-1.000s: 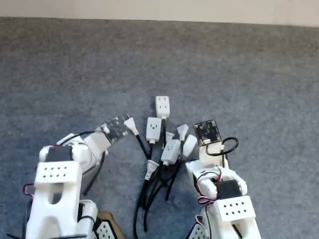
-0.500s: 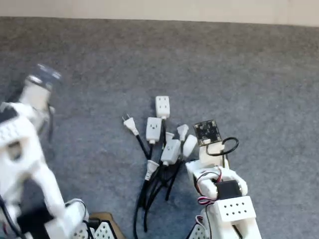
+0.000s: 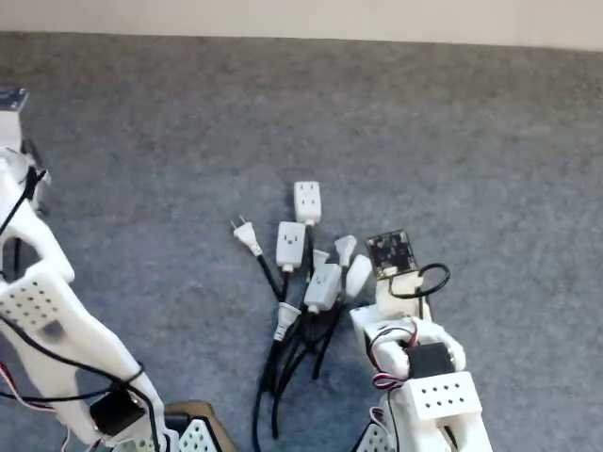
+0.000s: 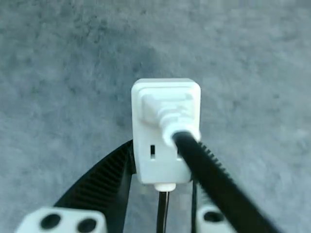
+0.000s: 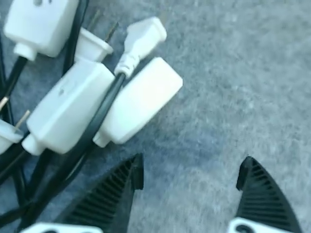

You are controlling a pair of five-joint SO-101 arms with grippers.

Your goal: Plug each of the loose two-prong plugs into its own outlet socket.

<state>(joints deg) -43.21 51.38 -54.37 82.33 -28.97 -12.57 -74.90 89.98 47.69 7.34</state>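
The left arm [image 3: 42, 311] now stands up tall at the left edge of the table [image 3: 490, 141], well apart from the pile. One second ago it is right beside the far-left plug [image 3: 244, 232]. That plug lies in the same spot, loose, with its two prongs bare. So I think it is not plugged in yet, and the arm must come back for it. The left gripper [image 4: 160, 174] looks at a white socket block [image 4: 165, 131] close up. Something like a plug seems to sit in its top holes, and a thick black cord [image 4: 218, 184] comes off it. I cannot tell if the left gripper holds the block, or which one in the pile it is. In the pile I count four plugs [image 3: 283, 322] and four sockets [image 3: 290, 245], so one socket for each plug. The black cords [image 3: 283, 377] are too tangled to count. The right arm [image 3: 424, 367] stays where it was. The right gripper [image 5: 193, 165] is wide, with nothing in it, just beside the rounded socket [image 5: 138, 99] at the right side of the pile.
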